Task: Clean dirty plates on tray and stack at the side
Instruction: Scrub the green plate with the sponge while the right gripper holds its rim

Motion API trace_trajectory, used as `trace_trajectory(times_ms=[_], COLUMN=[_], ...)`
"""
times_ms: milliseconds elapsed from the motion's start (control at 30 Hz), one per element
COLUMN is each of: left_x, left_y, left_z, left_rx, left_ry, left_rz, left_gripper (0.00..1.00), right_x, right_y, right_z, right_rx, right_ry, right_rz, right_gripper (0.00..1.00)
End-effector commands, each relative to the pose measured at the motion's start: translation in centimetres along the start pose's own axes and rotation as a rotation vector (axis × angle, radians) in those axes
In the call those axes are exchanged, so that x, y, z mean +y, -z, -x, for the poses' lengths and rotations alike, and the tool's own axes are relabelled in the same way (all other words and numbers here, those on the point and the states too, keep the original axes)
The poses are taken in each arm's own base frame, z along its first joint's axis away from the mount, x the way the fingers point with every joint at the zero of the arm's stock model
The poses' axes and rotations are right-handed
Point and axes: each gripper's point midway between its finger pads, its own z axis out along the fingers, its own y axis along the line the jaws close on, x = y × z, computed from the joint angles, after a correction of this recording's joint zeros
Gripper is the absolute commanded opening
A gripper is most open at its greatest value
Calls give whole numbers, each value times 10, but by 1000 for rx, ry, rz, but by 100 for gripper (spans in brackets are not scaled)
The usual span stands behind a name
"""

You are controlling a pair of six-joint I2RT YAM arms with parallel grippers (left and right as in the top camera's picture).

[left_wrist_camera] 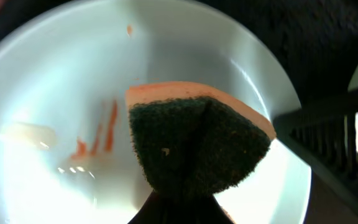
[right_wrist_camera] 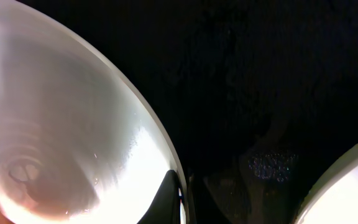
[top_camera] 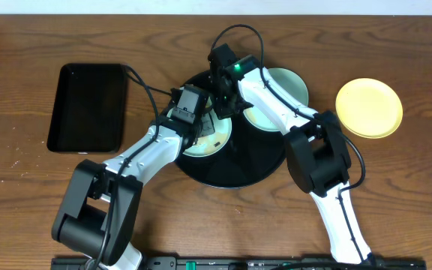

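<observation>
The round black tray (top_camera: 235, 171) holds two mint-blue plates. The left plate (top_camera: 214, 141) fills the left wrist view (left_wrist_camera: 48, 74) and has orange sauce streaks (left_wrist_camera: 98, 134). My left gripper (top_camera: 192, 118) (left_wrist_camera: 182, 210) is shut on a green-and-orange sponge (left_wrist_camera: 197, 140) held on this plate. My right gripper (top_camera: 222, 106) (right_wrist_camera: 180, 199) is shut on the same plate's rim (right_wrist_camera: 73, 106), with one finger inside and one outside. The second mint-blue plate (top_camera: 287, 84) (right_wrist_camera: 350, 193) lies at the tray's right. A pale yellow plate (top_camera: 369, 108) sits on the table, off the tray to the right.
A rectangular black tray (top_camera: 88, 107) lies on the wooden table at the left. The two arms meet close together over the round tray's left half. My right gripper's finger also shows in the left wrist view (left_wrist_camera: 331, 146).
</observation>
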Motion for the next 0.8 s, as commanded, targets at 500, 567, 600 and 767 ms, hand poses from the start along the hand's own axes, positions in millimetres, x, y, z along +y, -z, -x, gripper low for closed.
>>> trace_trajectory(times_ms=[500,567,600,767], left_x=[11,14,14,4], left_y=[4,10,15,41], left_z=[-5,0,4,23], left_rx=[22,-3,-17,-95], left_ry=[-14,-14,-20,-51], left_rz=[46,68,69,29], left_gripper=[31,31,31,31], right_x=[4,4,4,4], right_y=[-17,-17,-17,-17], right_z=[-19,-19,-19,-19], right_rx=[67,67,66,66], right_ry=[-17,-17,-17,-17], right_rz=[-9,-9,-9,-9], right_gripper=[1,1,1,1])
